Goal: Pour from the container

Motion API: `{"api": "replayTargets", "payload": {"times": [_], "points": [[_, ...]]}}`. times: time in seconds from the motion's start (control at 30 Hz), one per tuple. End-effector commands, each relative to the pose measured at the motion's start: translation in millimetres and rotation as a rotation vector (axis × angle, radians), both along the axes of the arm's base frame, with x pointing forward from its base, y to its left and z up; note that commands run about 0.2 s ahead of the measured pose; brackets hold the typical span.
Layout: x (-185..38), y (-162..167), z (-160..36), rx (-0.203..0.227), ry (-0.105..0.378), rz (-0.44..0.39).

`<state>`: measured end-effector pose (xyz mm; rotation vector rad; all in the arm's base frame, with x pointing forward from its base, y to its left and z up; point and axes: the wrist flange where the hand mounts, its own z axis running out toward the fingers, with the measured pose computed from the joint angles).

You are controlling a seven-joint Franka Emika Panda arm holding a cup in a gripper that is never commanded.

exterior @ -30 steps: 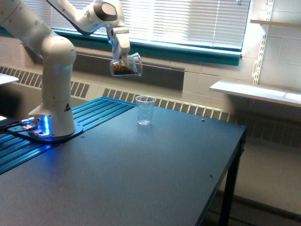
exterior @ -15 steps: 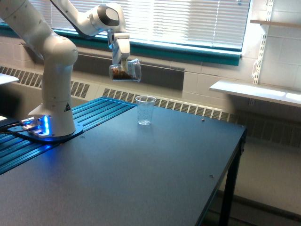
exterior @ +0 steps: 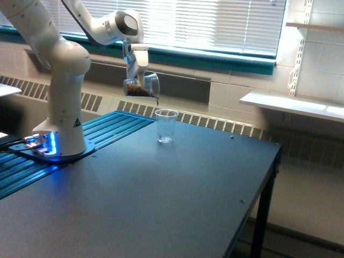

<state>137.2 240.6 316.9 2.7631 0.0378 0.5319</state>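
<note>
Since half a second earlier I had the container [exterior: 142,86] tipped further and a bit lower, mouth toward the exterior view's right; dark granules had reached the lip and a thin dark stream fell from it, where before they lay inside. The arm [exterior: 59,64] had leaned slightly toward the exterior view's right too.

Surface: dark matte desk [exterior: 177,199], blue ribbed panel [exterior: 64,156] along its side at the exterior view's left, arm base with a blue light on that panel. Room: window with white blinds [exterior: 215,24], teal sill [exterior: 215,60], white block wall, radiator grilles low along the wall, white shelf [exterior: 293,103] on brackets at the exterior view's right.

The gripper [exterior: 138,69] pointed roughly sideways, fingers closed on the container, holding it on its side in the air above and a little to the exterior view's left of the small speckled cup [exterior: 166,126]. That cup stood upright on the desk, apart from the container, mouth open. Whether the stream landed inside it I couldn't tell. A tiny dark speck [exterior: 232,136] sat on the desk near the far edge. The desk between the cup and the near edge carried only a couple of small screw dots.
</note>
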Motion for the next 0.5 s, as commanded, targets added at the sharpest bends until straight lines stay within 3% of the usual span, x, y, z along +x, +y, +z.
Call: {"api": "replayTargets", "payload": {"times": [0.03, 0.5], "points": [[-6, -6, -17.9, -0.022, 0.006, -0.013], [-8, -4, -33.5, -0.047, 0.012, 0.008]]}}
